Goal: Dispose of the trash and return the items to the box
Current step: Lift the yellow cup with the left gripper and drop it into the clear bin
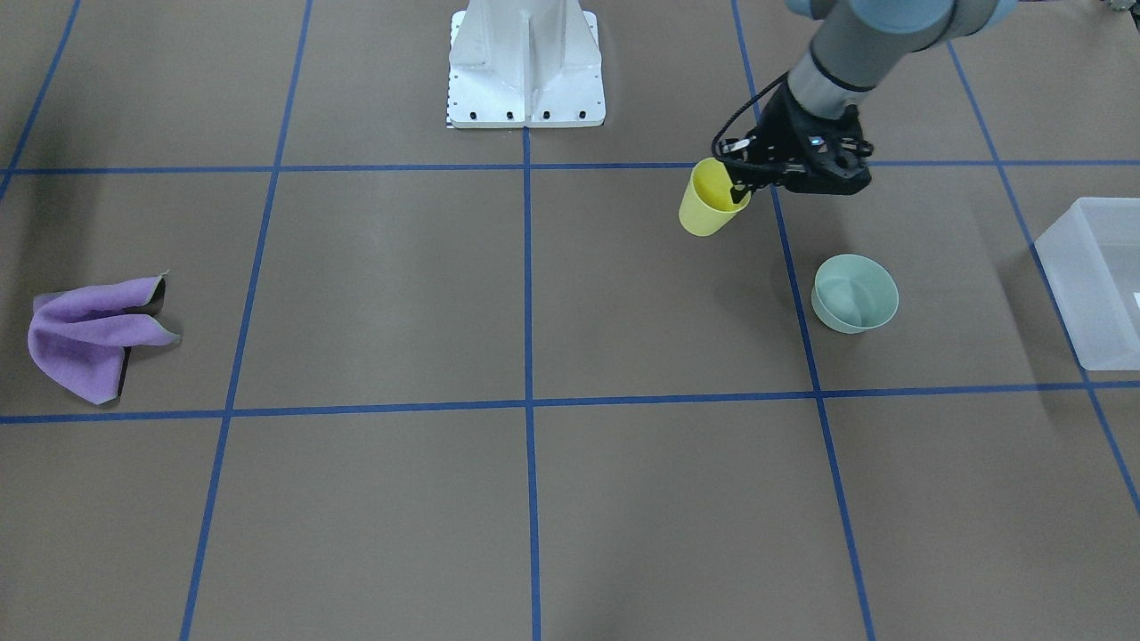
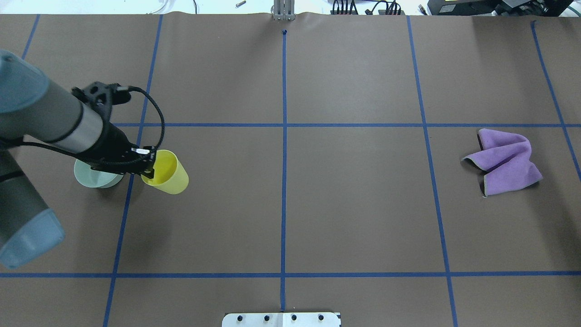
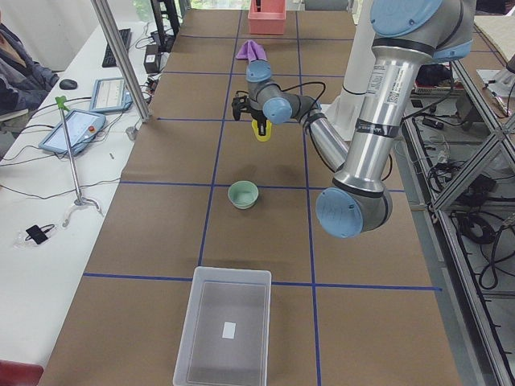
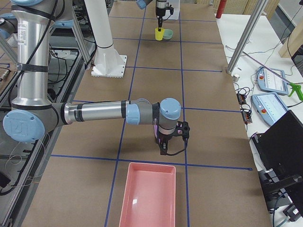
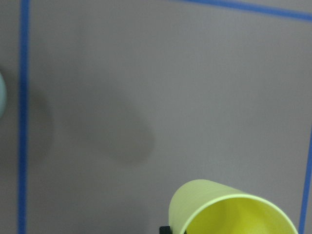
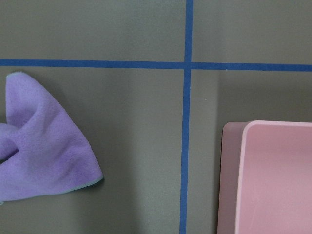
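My left gripper (image 1: 738, 185) is shut on the rim of a yellow cup (image 1: 706, 212), one finger inside it, and holds it tilted well above the table; it also shows in the overhead view (image 2: 150, 169). The cup (image 5: 229, 209) fills the lower right of the left wrist view. A pale green bowl (image 1: 855, 292) stands next to it, partly hidden under my arm in the overhead view (image 2: 93, 179). The frosted white box (image 1: 1094, 276) sits at the table's left end, empty (image 3: 225, 330). My right gripper (image 4: 164, 149) hangs near a pink bin (image 4: 147, 198); I cannot tell whether it is open.
A purple cloth (image 2: 506, 163) lies crumpled at the far right of the table, and shows in the right wrist view (image 6: 39, 151) beside the pink bin (image 6: 273, 175). The white robot base (image 1: 525, 67) stands at the table's middle edge.
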You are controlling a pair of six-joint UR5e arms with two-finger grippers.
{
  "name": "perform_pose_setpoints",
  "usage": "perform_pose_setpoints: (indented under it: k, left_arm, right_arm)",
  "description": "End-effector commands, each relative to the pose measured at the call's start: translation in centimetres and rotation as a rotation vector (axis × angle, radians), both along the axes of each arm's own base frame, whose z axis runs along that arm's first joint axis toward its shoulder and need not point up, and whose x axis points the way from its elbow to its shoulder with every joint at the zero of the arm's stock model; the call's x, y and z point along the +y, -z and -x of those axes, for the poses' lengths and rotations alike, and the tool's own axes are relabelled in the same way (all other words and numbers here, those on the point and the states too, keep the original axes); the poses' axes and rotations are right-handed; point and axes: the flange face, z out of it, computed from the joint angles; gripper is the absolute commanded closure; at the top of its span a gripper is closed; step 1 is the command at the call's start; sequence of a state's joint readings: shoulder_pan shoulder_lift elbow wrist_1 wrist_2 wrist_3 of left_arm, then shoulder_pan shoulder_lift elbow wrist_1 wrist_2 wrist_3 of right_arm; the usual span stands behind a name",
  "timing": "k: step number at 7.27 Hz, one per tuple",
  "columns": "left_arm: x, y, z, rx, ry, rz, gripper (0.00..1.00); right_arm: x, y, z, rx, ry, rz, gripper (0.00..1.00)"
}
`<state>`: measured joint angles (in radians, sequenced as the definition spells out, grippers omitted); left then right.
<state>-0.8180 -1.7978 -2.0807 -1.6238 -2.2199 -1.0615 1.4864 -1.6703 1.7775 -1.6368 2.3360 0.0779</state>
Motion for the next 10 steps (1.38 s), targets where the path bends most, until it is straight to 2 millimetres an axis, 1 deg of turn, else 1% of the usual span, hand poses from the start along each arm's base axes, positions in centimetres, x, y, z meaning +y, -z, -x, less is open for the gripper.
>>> perform_pose_setpoints:
  k: [1, 2, 3, 4, 5, 6, 7, 8, 10]
  left_arm:
    - [-3.3, -10.6, 13.8, -0.124, -0.045, -0.167, 1.00]
    - [-5.4, -17.1, 21.4, -0.131, -0.102, -0.199, 1.00]
    - [-7.4, -25.2, 29.7, -0.122, -0.092, -0.177, 1.00]
    - [-8.5, -30.3, 33.3, -0.138, -0.082, -0.145, 1.00]
    - [-9.2, -34.4, 35.8, -0.172, -0.074, -0.128, 1.00]
    - [-11.3, -37.1, 36.3, -0.172, -0.089, -0.098, 1.00]
    - [-10.7, -39.8, 36.4, -0.172, -0.117, -0.106, 1.00]
    - [-10.3, -41.2, 36.4, -0.172, -0.115, -0.112, 1.00]
    - [-8.4, -45.2, 36.3, -0.168, -0.121, -0.098, 1.00]
  right_arm:
    - [-0.1, 0.0, 0.1, 0.000, 0.004, -0.001, 0.00]
    - [-0.1, 0.1, 0.4, 0.000, 0.009, -0.003, 0.00]
    - [-0.1, 0.3, 0.4, -0.004, 0.010, -0.005, 0.00]
    - [-0.1, 0.4, 0.5, -0.008, 0.012, -0.006, 0.00]
    - [-0.1, 0.5, 0.6, -0.018, 0.011, -0.008, 0.00]
    - [-0.1, 0.7, 0.7, -0.018, 0.014, -0.010, 0.00]
    - [-0.1, 0.7, 0.7, -0.018, 0.014, -0.010, 0.00]
    - [-0.1, 0.7, 0.8, -0.018, 0.014, -0.011, 0.00]
    - [-0.1, 0.7, 0.9, -0.018, 0.019, -0.012, 0.00]
